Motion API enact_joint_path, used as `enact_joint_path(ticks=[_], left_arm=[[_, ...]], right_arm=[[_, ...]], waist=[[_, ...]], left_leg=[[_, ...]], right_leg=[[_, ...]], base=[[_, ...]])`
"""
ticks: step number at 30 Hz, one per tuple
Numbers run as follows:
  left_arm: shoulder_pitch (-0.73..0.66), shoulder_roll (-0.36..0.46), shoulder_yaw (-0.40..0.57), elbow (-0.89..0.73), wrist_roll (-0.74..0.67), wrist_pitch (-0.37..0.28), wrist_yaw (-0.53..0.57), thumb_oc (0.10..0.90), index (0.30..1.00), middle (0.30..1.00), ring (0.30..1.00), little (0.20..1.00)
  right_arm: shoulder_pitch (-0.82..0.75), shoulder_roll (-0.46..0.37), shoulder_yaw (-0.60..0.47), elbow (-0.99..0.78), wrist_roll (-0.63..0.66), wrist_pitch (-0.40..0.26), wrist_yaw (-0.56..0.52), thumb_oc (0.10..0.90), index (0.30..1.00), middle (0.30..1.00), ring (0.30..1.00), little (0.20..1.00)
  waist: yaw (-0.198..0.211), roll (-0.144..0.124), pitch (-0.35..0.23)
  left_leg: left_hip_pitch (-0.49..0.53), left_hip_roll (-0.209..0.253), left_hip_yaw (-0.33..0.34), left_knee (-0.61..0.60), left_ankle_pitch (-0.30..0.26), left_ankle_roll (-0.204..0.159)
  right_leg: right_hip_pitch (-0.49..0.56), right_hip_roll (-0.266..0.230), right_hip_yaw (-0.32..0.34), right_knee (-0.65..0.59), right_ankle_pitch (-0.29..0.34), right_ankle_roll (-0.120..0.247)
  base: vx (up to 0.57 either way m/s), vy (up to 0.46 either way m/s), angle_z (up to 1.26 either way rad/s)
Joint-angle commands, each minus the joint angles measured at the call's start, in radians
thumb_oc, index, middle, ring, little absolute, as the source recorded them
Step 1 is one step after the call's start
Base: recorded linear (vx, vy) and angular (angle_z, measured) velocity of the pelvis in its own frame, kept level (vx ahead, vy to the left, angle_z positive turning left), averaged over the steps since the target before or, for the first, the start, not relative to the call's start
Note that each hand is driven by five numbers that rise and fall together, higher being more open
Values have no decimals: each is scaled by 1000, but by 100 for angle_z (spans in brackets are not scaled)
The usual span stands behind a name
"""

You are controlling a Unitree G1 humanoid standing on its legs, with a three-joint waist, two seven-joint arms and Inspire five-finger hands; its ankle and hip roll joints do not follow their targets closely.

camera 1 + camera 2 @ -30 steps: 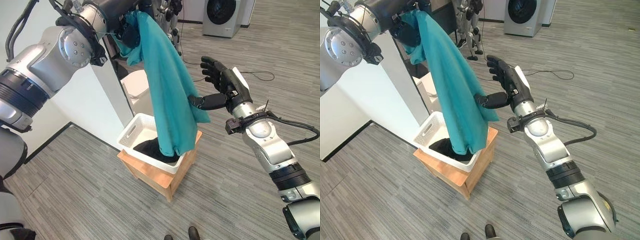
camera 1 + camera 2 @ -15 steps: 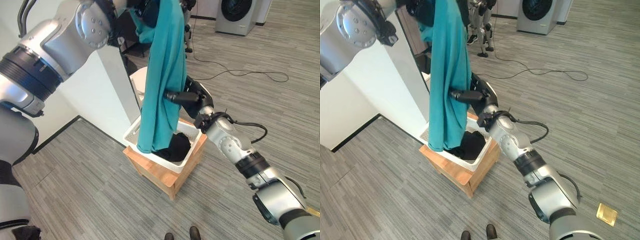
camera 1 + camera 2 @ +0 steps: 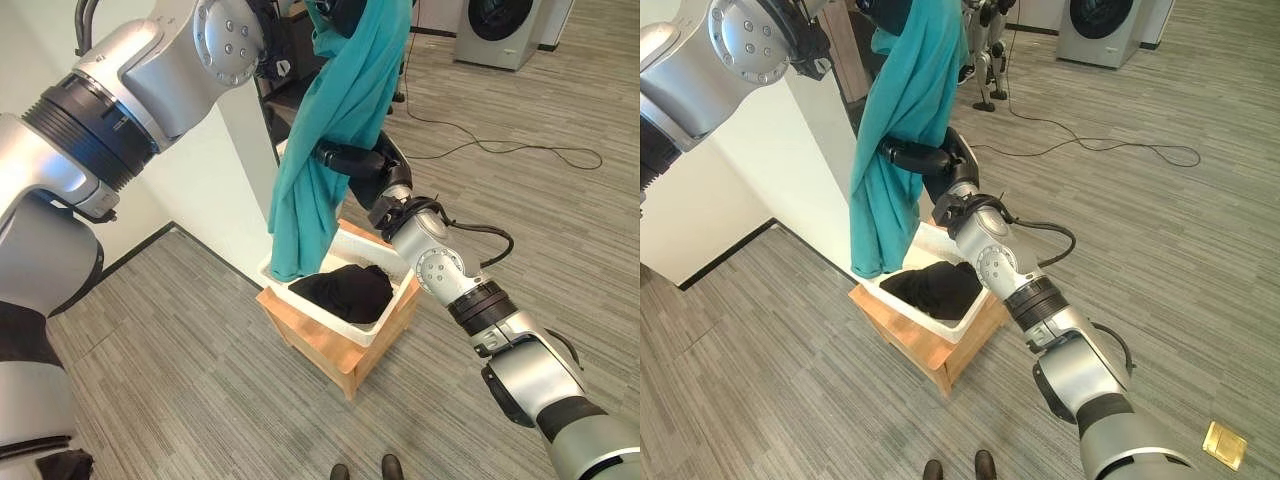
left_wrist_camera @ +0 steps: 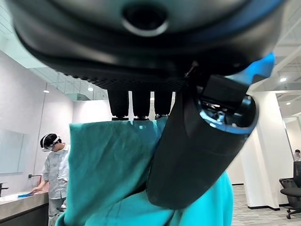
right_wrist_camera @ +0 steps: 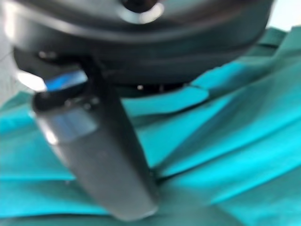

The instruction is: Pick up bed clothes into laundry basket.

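A long teal cloth [image 3: 330, 130] hangs from my left hand [image 3: 343, 14], which is raised high and shut on its top; the left wrist view shows the thumb [image 4: 197, 146] curled over the teal folds. My right hand [image 3: 375, 170] meets the cloth at mid-height, thumb [image 5: 94, 155] laid across the front and fingers behind, not yet pinching it. The cloth's lower end dangles over the left corner of the white laundry basket [image 3: 320, 315]. A black garment [image 3: 345, 290] lies in the basket.
The basket stands on a low wooden stool [image 3: 335, 360]. A white wall [image 3: 190, 210] rises close behind it on the left. A washing machine [image 3: 505, 30] stands far back. A person's shoes [image 3: 365, 470] show at the near edge, and another person [image 4: 54, 174] stands far off.
My right hand went from open beside the cloth to reaching into it. The cloth's lower end rose from inside the basket to above its left corner. The camera shifted.
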Motion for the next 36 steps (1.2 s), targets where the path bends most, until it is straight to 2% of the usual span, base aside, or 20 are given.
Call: enact_joint_path(ticks=[1, 4, 8, 9, 10, 13, 15, 16, 17, 19, 21, 22, 23, 25, 26, 28, 30, 31, 33, 36], left_arm=[[-195, 37, 19, 156, -6, 26, 109, 400, 300, 300, 300, 300], [-168, 76, 34, 148, -11, 29, 113, 400, 300, 300, 300, 300], [-135, 96, 61, 141, -14, 29, 118, 400, 300, 300, 300, 300], [-118, 122, 65, 129, -16, 29, 110, 742, 813, 813, 813, 813], [-112, 134, 65, 126, -18, 29, 103, 800, 900, 900, 900, 900], [-101, 154, 74, 113, -25, 25, 104, 800, 900, 900, 900, 900], [-65, 208, 90, 73, -41, 19, 101, 800, 900, 900, 900, 900], [-59, 212, 98, 69, -40, 21, 101, 800, 900, 900, 900, 900], [-20, 263, 115, 33, -58, 13, 98, 800, 900, 900, 900, 900], [2, 282, 132, 12, -62, 12, 95, 800, 900, 900, 900, 900], [72, 367, 179, -47, -86, -2, 93, 800, 900, 900, 900, 900], [116, 396, 213, -69, -93, -8, 92, 800, 900, 900, 900, 900], [135, 401, 232, -77, -91, -6, 92, 800, 900, 900, 900, 900], [212, 447, 292, -119, -103, -13, 91, 800, 900, 900, 900, 900], [311, 498, 371, -160, -112, -18, 93, 800, 900, 900, 900, 900], [434, 539, 474, -204, -115, -23, 94, 800, 900, 900, 900, 900], [522, 557, 547, -229, -114, -23, 93, 800, 900, 900, 900, 900], [641, 579, 636, -258, -124, -31, 90, 800, 900, 900, 900, 900], [916, 568, 873, -315, -130, -34, 92, 800, 900, 900, 900, 900], [1259, 499, 1117, -391, -144, -34, 67, 800, 900, 900, 900, 900]], right_arm=[[-128, -20, -95, -62, -91, -82, 5, 400, 300, 300, 300, 300], [-118, -83, -88, -92, -188, -59, -3, 400, 300, 300, 300, 300], [-125, -116, -87, -95, -224, -55, -5, 400, 300, 300, 300, 300], [-130, -144, -81, -96, -258, -40, -3, 400, 300, 300, 300, 300], [-134, -163, -76, -92, -277, -31, 1, 400, 300, 300, 300, 300], [-151, -196, -66, -76, -292, -24, 5, 400, 300, 300, 300, 300], [-185, -255, -39, -34, -324, 5, 19, 400, 300, 300, 300, 300], [-190, -255, -34, -29, -323, 4, 22, 400, 300, 300, 300, 300], [-222, -308, -9, 6, -358, 31, 35, 400, 300, 300, 300, 300], [-239, -320, 8, 26, -356, 27, 39, 400, 300, 300, 300, 300], [-300, -400, 39, 97, -393, 51, 59, 400, 300, 300, 300, 300], [-312, -417, 39, 115, -391, 48, 65, 400, 300, 300, 300, 300], [-317, -417, 47, 118, -390, 47, 67, 400, 300, 300, 300, 300], [-340, -459, 42, 149, -391, 43, 71, 400, 300, 300, 300, 300], [-345, -491, 34, 161, -406, 43, 80, 400, 300, 300, 300, 300], [-347, -519, 30, 170, -426, 45, 88, 400, 300, 300, 300, 300], [-347, -533, 35, 170, -440, 48, 91, 400, 300, 300, 300, 300], [-335, -561, 20, 174, -462, 51, 99, 400, 300, 300, 300, 300], [-309, -583, 1, 158, -495, 59, 106, 400, 300, 300, 300, 300], [-292, -611, -3, 145, -546, 76, 127, 400, 300, 300, 300, 300]], waist=[[41, -34, -116], [38, -42, -113], [35, -49, -108], [33, -54, -106], [34, -57, -107], [36, -64, -106], [41, -80, -105], [40, -76, -104], [48, -93, -105], [49, -92, -103], [61, -117, -102], [67, -127, -101], [65, -120, -103], [78, -141, -101], [93, -160, -102], [108, -177, -98], [114, -182, -100], [133, -207, -94], [158, -223, -91], [187, -239, -78]], left_leg=[[-12, 28, -21, -2, -5, -58], [-16, 29, -21, -2, -4, -59], [-18, 31, -20, -2, -4, -58], [-19, 33, -16, -2, -4, -59], [-20, 34, -14, -2, -3, -59], [-22, 35, -15, -2, -3, -61], [-22, 36, -17, -2, -1, -62], [-22, 35, -17, -2, -1, -62], [-22, 38, -18, -2, 0, -64], [-21, 39, -19, -2, -1, -64], [-23, 42, -23, -2, 1, -67], [-24, 43, -24, -2, 1, -67], [-26, 42, -24, -2, 2, -67], [-33, 43, -31, -2, 13, -69], [-32, 43, -38, -2, 3, -69], [-41, 41, -46, -2, 14, -71], [-38, 42, -49, -2, 4, -70], [-43, 42, -56, -2, 4, -70], [-48, 40, -65, -2, 5, -69], [-62, 39, -75, -2, 17, -68]], right_leg=[[83, -54, -40, 11, -25, 78], [80, -53, -42, 10, -24, 77], [76, -51, -40, 10, -24, 76], [74, -50, -39, 9, -23, 76], [74, -49, -39, 8, -23, 76], [73, -48, -40, 7, -23, 76], [73, -46, -44, 7, -22, 73], [73, -46, -44, 8, -22, 73], [74, -45, -47, 7, -22, 72], [74, -45, -49, 7, -23, 72], [74, -42, -57, 6, -22, 70], [75, -41, -60, 6, -23, 70], [74, -41, -60, 6, -23, 70], [69, -40, -69, 5, -17, 69], [74, -38, -76, 4, -27, 67], [70, -39, -86, 4, -21, 67], [74, -39, -90, 4, -30, 67], [75, -39, -98, 4, -30, 67], [74, -39, -107, 3, -34, 66], [68, -40, -117, 3, -30, 65]], base=[[3, 2, 7], [-4, -1, 4], [-3, -1, 2], [0, 0, 0], [0, 0, 0], [0, 0, 0], [0, 0, 0], [0, 0, 0], [0, 0, 0], [0, 0, 0], [0, 0, 0], [1, -2, 5], [2, -5, 6], [-15, 1, 7], [0, 0, 0], [5, -5, 6], [43, -7, 18], [-25, -8, 22], [-19, -11, 19], [-9, -6, 10]])
